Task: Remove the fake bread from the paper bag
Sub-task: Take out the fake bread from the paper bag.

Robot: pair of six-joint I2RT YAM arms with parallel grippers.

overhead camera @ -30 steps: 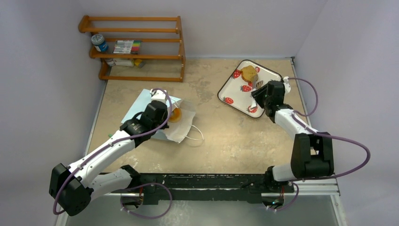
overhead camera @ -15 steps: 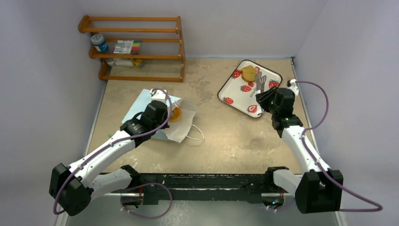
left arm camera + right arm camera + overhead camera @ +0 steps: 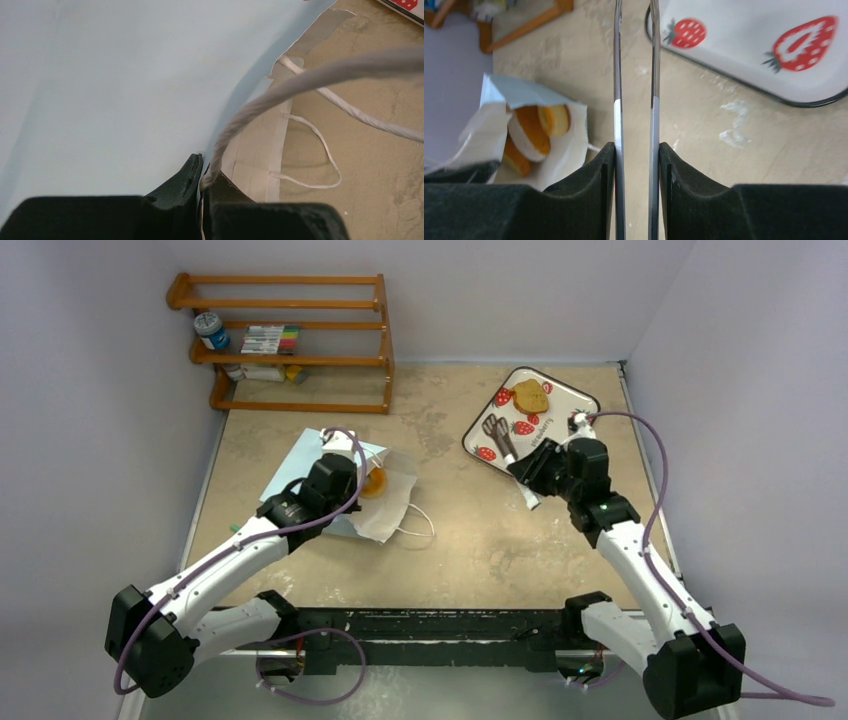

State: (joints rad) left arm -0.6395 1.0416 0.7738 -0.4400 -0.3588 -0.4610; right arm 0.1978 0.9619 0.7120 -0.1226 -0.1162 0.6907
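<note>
Fake bread [image 3: 373,483] lies partly inside the paper bag [image 3: 296,466], at its open mouth. The bag lies on its side on the left half of the table [image 3: 450,540], mouth toward the centre. The right wrist view shows several orange and tan pieces [image 3: 531,132] crowded against the white lining; their exact number cannot be told.

Left arm: the left gripper [image 3: 201,174] sits over the bag, at the edge of the pale blue outer face. Its jaws are pressed together on a white cord handle [image 3: 300,75], which curves loosely out of the pinch. The second handle [image 3: 418,531] lies slack on the table beside the mouth.

Right arm: the right gripper [image 3: 636,162] sits near the centre-right of the table, just in front of the tray [image 3: 570,400]. Its jaws are partly closed and clamp a pair of metal tongs [image 3: 617,75], one finger against each blade. The two blades stand apart and parallel. In the top view the tongs [image 3: 503,440] reach over the near-left part of the tray, with nothing between their tips.

Tray: white with a strawberry print and a dark rim, near the far right corner. One golden-brown slice [image 3: 530,396] lies on its far part, apart from the tongs.

Far left corner: a wooden rack [image 3: 290,305] stands against the wall and holds small items.
</note>
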